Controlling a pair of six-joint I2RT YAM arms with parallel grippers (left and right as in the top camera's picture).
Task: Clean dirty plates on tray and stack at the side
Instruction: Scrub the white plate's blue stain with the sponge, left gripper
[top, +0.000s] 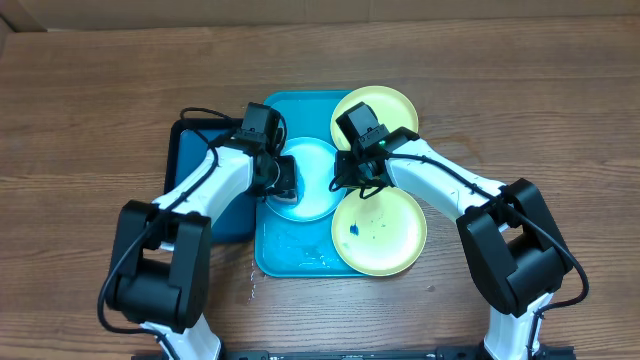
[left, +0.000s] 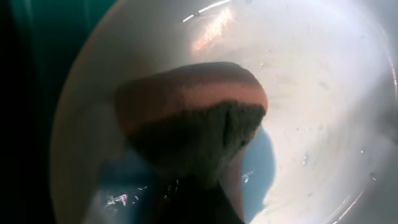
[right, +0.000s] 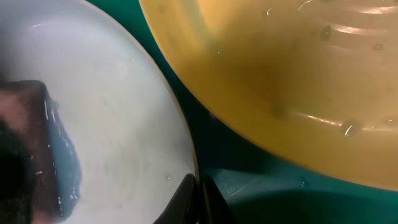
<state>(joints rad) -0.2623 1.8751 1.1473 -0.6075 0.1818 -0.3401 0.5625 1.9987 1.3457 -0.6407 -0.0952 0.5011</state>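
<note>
a wood-grain table (top: 80, 130) fills the overhead view, with a pale strip (top: 300, 10) along its far edge at 12 o'clock and a few small wet glints (top: 252, 285) on the wood at about 7 o'clock from the middle. a dark-blue tray (top: 232, 212) with a black rim lies at 9 o'clock. in the left wrist view a sponge (left: 193, 118), rust-red over a dark green scouring face, sits at the centre, close to the lens.

Three plates (top: 380, 232) on turquoise tray (top: 287, 256) (one blue-smeared).
</note>
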